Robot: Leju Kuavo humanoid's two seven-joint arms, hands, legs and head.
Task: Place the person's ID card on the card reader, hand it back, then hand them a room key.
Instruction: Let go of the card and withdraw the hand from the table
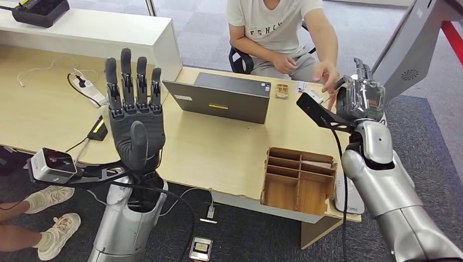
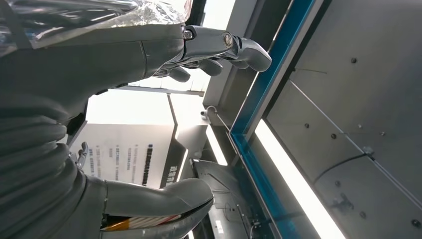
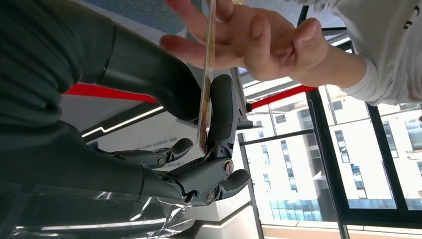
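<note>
At the right of the frame my right hand (image 1: 359, 98) pinches the card (image 3: 205, 79) between thumb and a finger, the person's hand (image 3: 249, 37) touching it too. My left hand (image 1: 134, 103) stands upright, fingers straight, holding nothing.

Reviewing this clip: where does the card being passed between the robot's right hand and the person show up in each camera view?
Head view: the card is barely visible at the right hand, near the person's hand.
Left wrist view: not in it.
Right wrist view: card seen edge-on, pinched by the right hand.
Shared landmark: the person's hand.
</note>
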